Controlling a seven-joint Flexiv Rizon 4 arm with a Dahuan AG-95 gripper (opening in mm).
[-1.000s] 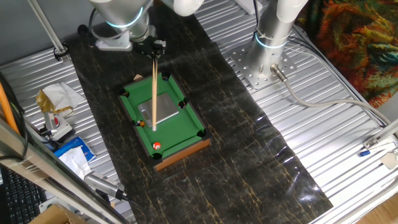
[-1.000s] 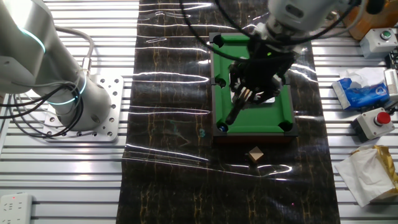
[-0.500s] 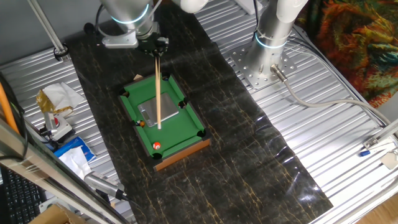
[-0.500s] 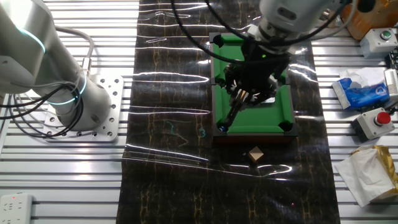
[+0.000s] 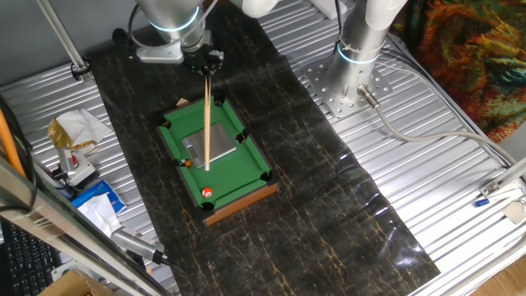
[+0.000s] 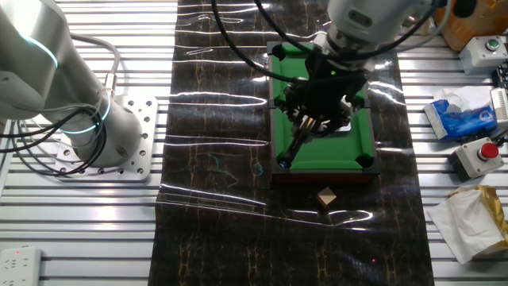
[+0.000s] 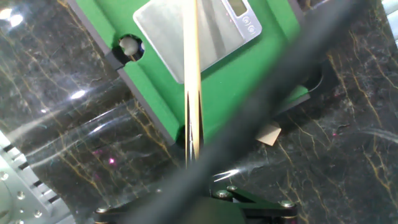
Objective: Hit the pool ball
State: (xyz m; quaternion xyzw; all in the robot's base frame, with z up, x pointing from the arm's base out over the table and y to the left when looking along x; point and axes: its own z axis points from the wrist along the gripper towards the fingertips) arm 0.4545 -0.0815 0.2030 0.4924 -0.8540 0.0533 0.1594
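hand (image 5: 207, 61) gripping cue (image 5: 205, 123) | pool ball (image 5: 207, 193) near end rail | felt between clear

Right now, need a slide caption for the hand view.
Wooden cue stick in the tool stretches over a silver scale on the mini pool table.

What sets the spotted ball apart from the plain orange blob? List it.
The pool ball is larger than the orange blob. The pool ball bears a white spot; the blob is plain. The pool ball lies near the end rail; the blob sits by a side pocket. Both are orange and on the green table.
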